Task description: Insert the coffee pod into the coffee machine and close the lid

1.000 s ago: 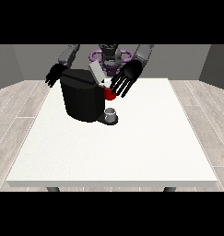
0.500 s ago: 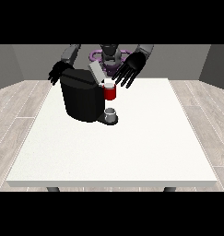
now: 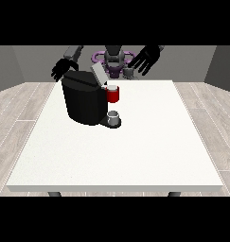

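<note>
On the white table I saw the black coffee machine with its grey lid tilted up, a red thing at the machine and a grey thing on its base that I could not tell for the pod, so where the pod was I cannot say. I judged that such a pod is light, stiff and slippery, best pinched at its sides. The hand at the view's right was raised behind the machine with fingers spread apart, holding nothing, and the hand at the view's left hung by the machine's back corner, fingers relaxed and apart.
</note>
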Robot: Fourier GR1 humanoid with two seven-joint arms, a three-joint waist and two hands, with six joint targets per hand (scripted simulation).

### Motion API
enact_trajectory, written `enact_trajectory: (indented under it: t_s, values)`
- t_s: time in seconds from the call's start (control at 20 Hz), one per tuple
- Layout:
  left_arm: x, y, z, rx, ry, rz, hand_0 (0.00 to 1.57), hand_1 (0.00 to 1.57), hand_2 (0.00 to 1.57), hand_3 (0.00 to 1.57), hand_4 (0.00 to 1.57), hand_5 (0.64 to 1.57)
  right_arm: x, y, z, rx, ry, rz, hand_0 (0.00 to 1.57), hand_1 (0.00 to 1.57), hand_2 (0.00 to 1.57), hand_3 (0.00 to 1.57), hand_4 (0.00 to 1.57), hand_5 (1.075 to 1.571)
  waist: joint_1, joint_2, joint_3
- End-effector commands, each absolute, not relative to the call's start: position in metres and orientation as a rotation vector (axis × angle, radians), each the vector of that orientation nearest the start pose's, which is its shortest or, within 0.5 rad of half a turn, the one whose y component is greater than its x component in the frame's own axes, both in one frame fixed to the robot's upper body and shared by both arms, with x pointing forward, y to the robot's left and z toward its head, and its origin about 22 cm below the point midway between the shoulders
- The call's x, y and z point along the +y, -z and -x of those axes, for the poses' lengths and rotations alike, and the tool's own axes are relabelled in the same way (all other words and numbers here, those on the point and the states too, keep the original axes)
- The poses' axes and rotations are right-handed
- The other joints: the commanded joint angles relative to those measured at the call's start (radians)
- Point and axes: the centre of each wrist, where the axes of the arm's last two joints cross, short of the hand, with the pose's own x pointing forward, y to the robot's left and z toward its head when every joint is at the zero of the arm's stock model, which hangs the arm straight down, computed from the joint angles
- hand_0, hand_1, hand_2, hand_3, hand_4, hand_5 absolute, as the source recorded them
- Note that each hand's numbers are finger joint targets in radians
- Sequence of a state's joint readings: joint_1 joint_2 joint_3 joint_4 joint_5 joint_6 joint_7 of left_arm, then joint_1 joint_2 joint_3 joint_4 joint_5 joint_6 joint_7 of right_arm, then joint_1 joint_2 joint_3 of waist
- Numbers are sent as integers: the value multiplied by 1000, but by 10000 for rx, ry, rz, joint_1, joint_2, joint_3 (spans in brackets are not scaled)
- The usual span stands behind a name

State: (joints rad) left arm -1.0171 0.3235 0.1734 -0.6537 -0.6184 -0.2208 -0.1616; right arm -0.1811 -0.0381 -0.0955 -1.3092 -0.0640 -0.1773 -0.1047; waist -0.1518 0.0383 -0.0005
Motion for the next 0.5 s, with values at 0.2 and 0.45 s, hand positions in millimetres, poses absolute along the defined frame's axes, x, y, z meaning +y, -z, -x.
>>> enact_trajectory:
  t_s: [0.2,0.45]
  values:
    - [251,-57,-423,-15987,4678,-940,0,0,0,0,0,1571,-269,35,-257,-15390,1490,1956,0,0,0,0,433,1571,972,-1665,-2]
    - [249,2,-391,-15142,3813,-289,0,0,0,0,191,1571,-277,4,-269,-15368,711,1231,0,0,0,0,370,1571,1501,-2619,-1]
